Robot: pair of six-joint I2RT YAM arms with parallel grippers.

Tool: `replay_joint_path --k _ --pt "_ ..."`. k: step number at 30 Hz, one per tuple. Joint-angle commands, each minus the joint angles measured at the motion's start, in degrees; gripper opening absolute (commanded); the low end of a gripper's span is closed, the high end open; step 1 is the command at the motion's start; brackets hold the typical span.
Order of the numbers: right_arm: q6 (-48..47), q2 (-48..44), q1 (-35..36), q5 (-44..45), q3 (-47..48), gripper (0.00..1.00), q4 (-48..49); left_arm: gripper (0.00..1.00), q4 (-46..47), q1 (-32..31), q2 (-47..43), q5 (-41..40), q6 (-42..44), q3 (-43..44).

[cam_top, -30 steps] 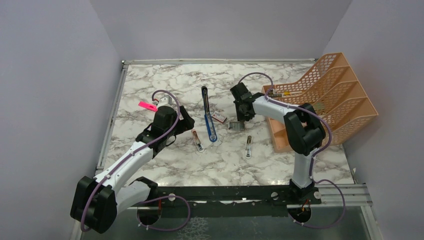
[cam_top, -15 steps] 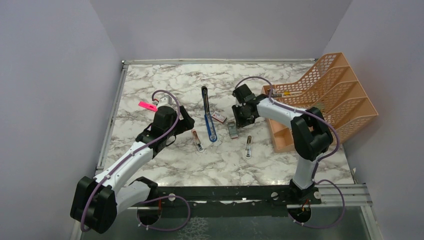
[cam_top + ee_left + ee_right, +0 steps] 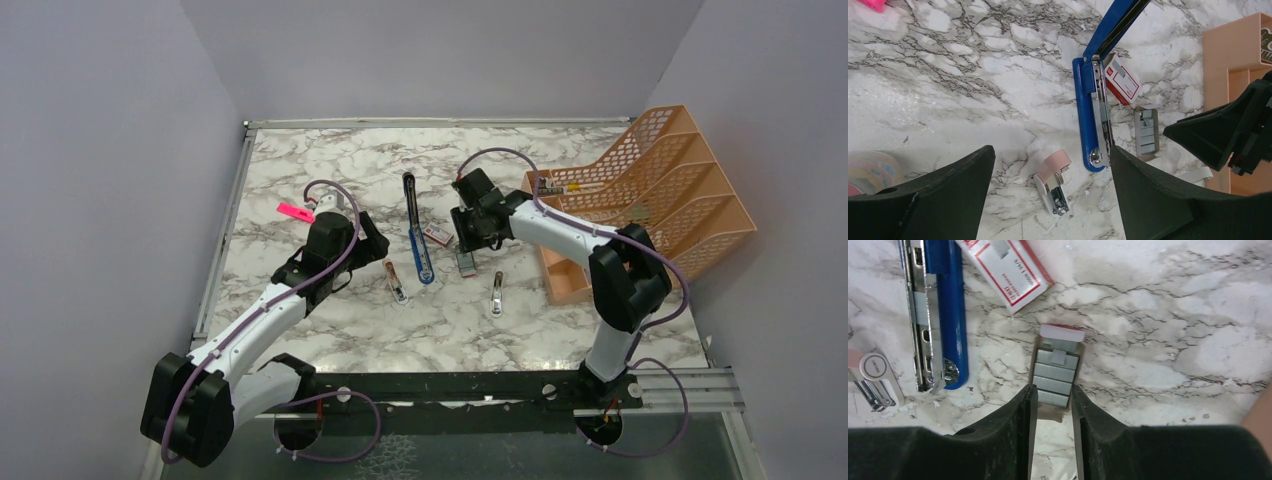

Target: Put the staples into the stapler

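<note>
Overhead, left to right on the marble table: one pink marker near the left edge, then the left gripper, its jaws spread wide and holding nothing. Just right of it lies one small pink-topped tool with metal jaws. At centre is the stapler — one, slim and blue, hinged wide open so its silver inner rail faces up, its lid stretching toward the back wall. Just beside its right flank sits one red-and-white box; the red print on it is too small to read. Next, apart from the stapler, the staples lie flat on the table — a grey metallic block showing four bands, seated in a small card tray with a white tab at the far end. The right gripper hovers above the block's near end, jaws a narrow gap apart. A second small tool lies nearer the arms' bases, and one orange mesh file rack stands at the right edge.
</note>
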Motion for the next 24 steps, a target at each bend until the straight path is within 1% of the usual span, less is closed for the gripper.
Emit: replay_joint_path --k 1,5,13,18,24 --pt "3.1 2.6 2.7 3.3 2.1 0.35 0.1 0.85 1.3 0.3 -0.2 0.7 0.0 0.1" --pt "4.0 4.7 3.0 4.2 3.2 0.31 0.0 0.85 1.0 0.3 -0.4 0.4 0.3 0.1" --pt "5.5 7.3 3.0 6.8 5.5 0.31 -1.6 0.85 0.8 0.3 -0.6 0.2 0.4 -0.2" --pt "5.7 8.1 3.0 6.7 5.5 0.3 -1.6 0.85 0.8 0.3 -0.7 0.0 0.4 -0.2" --pt "5.8 8.4 3.0 7.0 5.1 0.32 -2.2 0.85 0.8 0.3 -0.6 0.0 0.4 -0.4"
